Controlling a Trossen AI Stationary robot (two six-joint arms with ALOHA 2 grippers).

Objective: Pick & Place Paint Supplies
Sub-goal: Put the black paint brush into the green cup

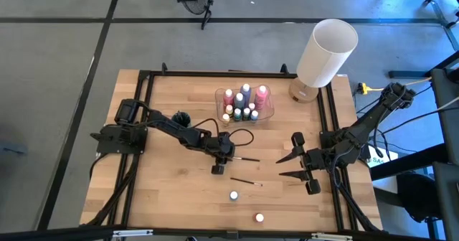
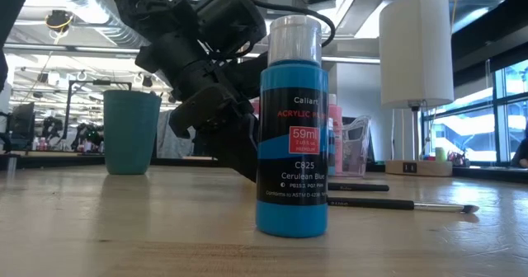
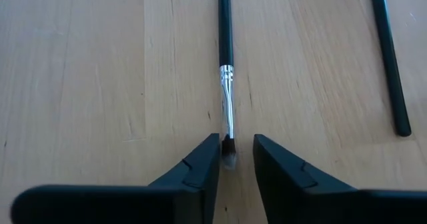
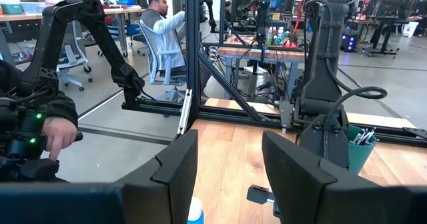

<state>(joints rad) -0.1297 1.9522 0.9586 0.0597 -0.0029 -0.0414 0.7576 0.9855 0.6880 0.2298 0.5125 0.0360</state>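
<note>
From above, the left end effector (image 1: pixel 218 168) is down on the bench (image 1: pixel 158 191), with a paintbrush (image 1: pixel 246 158) just past it; the right end effector (image 1: pixel 292 165) is idle and well apart, fingers spread. Left wrist cam: fingers narrow, either side of the brush tip (image 3: pixel 228 159), with a small gap left. Low view: blue paint bottle (image 2: pixel 292 124) up front.

Matt wood table (image 1: pixel 165 191); glossy black paintbrush (image 3: pixel 225 31), shiny metal ferrule.
</note>
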